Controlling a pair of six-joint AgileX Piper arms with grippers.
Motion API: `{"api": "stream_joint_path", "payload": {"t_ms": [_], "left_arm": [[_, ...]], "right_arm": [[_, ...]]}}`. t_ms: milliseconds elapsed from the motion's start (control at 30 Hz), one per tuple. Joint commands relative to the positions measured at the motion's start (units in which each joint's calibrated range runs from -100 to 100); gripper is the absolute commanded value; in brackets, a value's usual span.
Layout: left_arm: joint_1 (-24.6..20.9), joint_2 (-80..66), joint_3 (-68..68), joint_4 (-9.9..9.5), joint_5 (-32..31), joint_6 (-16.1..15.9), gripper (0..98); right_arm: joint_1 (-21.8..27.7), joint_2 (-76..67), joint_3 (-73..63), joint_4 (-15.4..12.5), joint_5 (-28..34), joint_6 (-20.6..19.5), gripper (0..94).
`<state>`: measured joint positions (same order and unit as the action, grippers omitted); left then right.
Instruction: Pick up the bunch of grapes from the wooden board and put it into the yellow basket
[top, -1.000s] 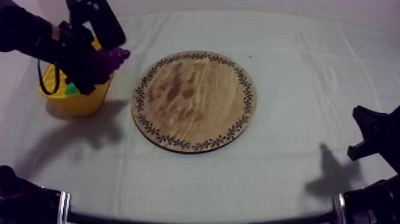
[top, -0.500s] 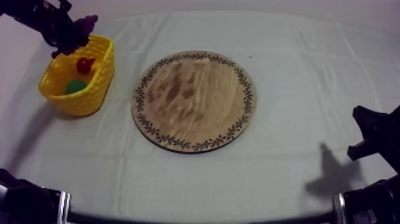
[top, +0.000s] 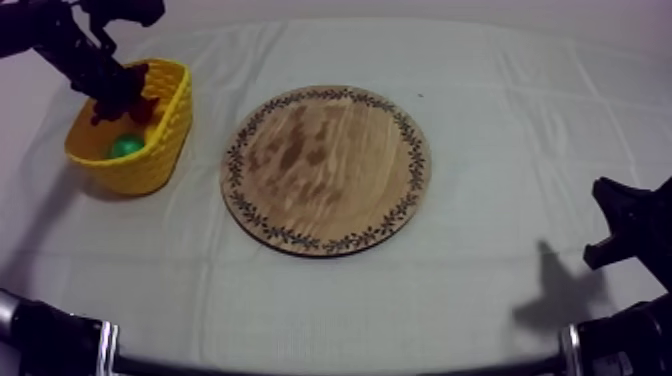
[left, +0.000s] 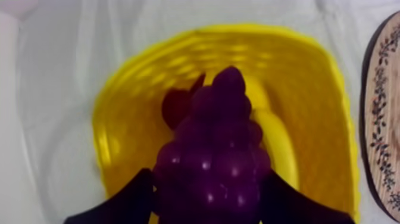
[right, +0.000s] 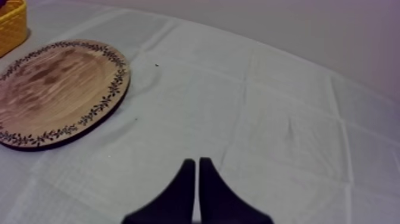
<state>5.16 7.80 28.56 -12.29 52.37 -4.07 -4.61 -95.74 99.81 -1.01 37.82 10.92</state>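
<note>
Left gripper (left: 208, 205) is clamped on the grapes (left: 214, 149), one finger on each flank. The bunch hangs over the basket (left: 315, 101) mouth, above the small red fruit (left: 176, 107). It looks light, knobbly and a little yielding, so a hold across its wide middle should stop it slipping. The board (top: 325, 170) lies bare beside the basket. The right gripper (right: 196, 167), fingers pressed together, sits well beyond it. Half a second ago the grapes were over the basket's far rim; now they sit lower, within the mouth.

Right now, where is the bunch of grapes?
Top view, table's left: the bunch of grapes is gripped by my left end effector over the yellow basket, beside the wooden board.
</note>
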Motion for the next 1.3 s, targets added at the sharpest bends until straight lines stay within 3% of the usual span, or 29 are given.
{"api": "stream_joint_path", "payload": {"t_ms": [0,100,200,367,433,600,733,867,933,1000,1100,1267], "left_arm": [[-0.2,0.5,0.4,0.08,-0.5,0.1,37.8],[-0.4,0.9,0.5,0.21,-0.8,0.3,39.0],[-0.8,1.1,0.1,0.51,-0.8,0.5,47.1],[-1.0,0.7,-1.1,0.66,0.1,1.9,80.4],[-0.9,0.3,-1.5,0.62,0.9,2.7,88.3],[-0.6,-1.3,-1.7,0.43,1.5,4.3,93.1],[-0.8,-4.2,-1.4,0.24,0.0,5.5,79.0],[-1.3,-10.2,2.4,-0.67,-6.3,6.0,47.3],[-1.4,-14.3,5.6,-1.82,-10.3,6.3,28.8],[-1.4,-18.8,9.1,-3.39,-13.4,7.3,17.6],[-1.6,-26.6,14.1,-6.39,-17.7,11.6,9.4],[-2.9,-41.2,22.7,-7.65,-23.2,15.3,1.7]], "right_arm": [[0.0,0.0,0.0,0.0,0.0,0.0,0.4],[0.0,0.0,0.0,0.0,0.0,0.0,0.4],[0.0,0.0,0.0,0.0,0.0,0.0,0.4],[0.0,0.0,0.0,0.0,0.0,0.0,0.4],[0.0,0.0,0.0,0.0,0.0,0.0,0.4],[0.0,0.0,0.0,0.0,0.0,0.0,0.4],[0.0,0.0,0.0,0.0,0.0,0.0,0.4],[0.0,0.0,0.0,0.0,0.0,0.0,0.4],[0.0,0.0,0.0,0.0,0.0,0.0,0.4],[0.0,0.0,0.0,0.0,0.0,0.0,0.4],[0.0,0.0,0.0,0.0,0.0,0.0,0.4],[0.0,0.0,0.0,0.0,0.0,0.0,0.4]]}}
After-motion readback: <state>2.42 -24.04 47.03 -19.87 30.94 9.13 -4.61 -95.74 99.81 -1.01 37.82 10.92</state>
